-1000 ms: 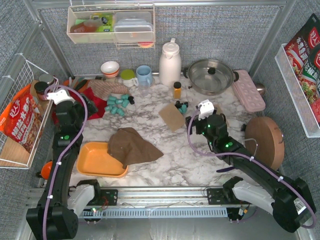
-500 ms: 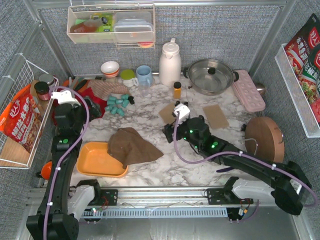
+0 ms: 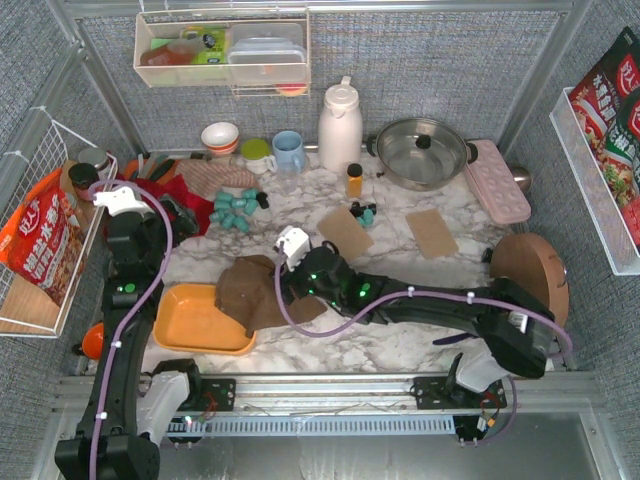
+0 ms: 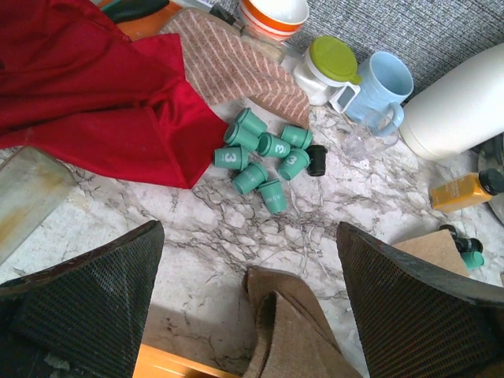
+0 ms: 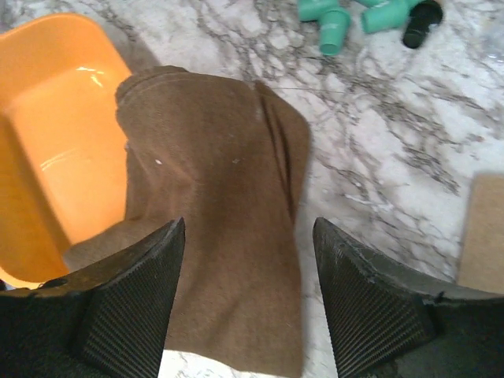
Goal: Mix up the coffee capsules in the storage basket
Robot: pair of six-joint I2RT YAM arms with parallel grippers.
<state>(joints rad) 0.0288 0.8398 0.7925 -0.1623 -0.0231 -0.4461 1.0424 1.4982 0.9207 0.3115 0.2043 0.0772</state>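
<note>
Near-left corner of worktop (image 3: 400, 345): basket (image 3: 190, 322), orange, right end covered by brown cloth (image 3: 265, 288) draped over the rim and out onto the worktop. Far-left area: capsules (image 3: 236, 209) in a loose cluster lying on the worktop, mostly teal, one black at the right end, just beside a red cloth (image 4: 94, 94), well apart from basket. Toward far centre: a few more, teal and black, at the far edge of a brown card (image 3: 345, 233), near an amber bottle (image 3: 354, 180). Right gripper (image 5: 248, 227) stretched across to the left half, over the brown cloth just right of basket. Fingers (image 5: 134, 291) spread apart, nothing pinched between them. Contact with cloth: none. Left gripper (image 4: 246, 236) raised over the left side, between cluster and basket, pointing toward the far edge. Fingers spread wide, holding nothing. Along far edge behind the cluster: striped cloth (image 4: 236, 67), bowl (image 3: 220, 135), lidded cup (image 3: 256, 152), blue mug (image 3: 289, 150), white jug (image 3: 339, 125).
</note>
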